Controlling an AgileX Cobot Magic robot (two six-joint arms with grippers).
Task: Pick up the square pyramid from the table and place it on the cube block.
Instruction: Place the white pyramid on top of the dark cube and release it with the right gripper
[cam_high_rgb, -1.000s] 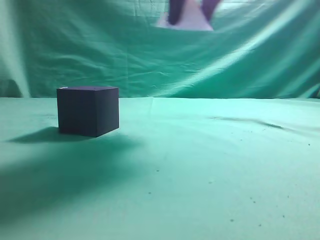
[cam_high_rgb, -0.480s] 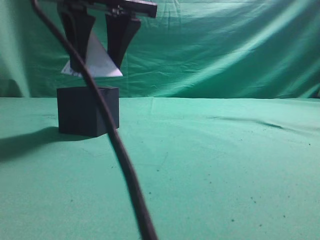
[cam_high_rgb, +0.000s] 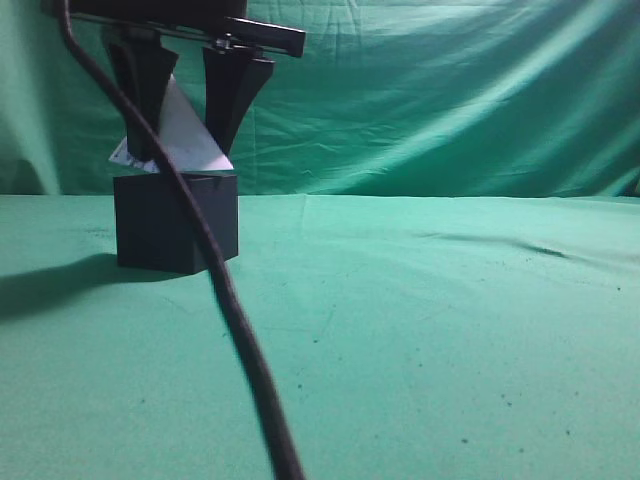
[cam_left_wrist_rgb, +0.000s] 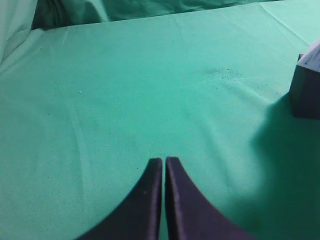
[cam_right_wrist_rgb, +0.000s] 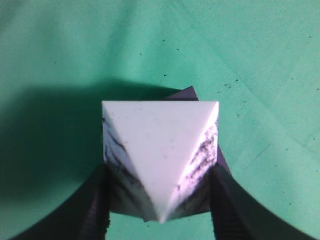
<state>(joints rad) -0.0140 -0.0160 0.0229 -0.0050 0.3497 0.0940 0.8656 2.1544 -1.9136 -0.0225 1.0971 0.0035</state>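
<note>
The pale square pyramid (cam_high_rgb: 185, 130) is clamped between the two dark fingers of my right gripper (cam_high_rgb: 180, 152), which has reached across to the left of the exterior view. It hangs slightly tilted, its base right at the top of the dark cube block (cam_high_rgb: 175, 225); I cannot tell if they touch. In the right wrist view the pyramid (cam_right_wrist_rgb: 160, 145) shows smudged side faces between the fingers of the right gripper (cam_right_wrist_rgb: 160, 200), with the cube (cam_right_wrist_rgb: 188, 93) peeking out beneath. My left gripper (cam_left_wrist_rgb: 163, 161) is shut and empty over the green table (cam_left_wrist_rgb: 125, 90); the cube (cam_left_wrist_rgb: 305, 95) sits at that view's right edge.
A dark cable (cam_high_rgb: 232, 315) hangs from the right arm across the front of the cube down to the bottom edge. Green cloth (cam_high_rgb: 450, 100) hangs as a backdrop. The table (cam_high_rgb: 430, 330) has wrinkles and dark specks.
My right gripper carried the pyramid from high at the top centre leftward and down over the cube, then lowered it a little more. The cube has not moved.
</note>
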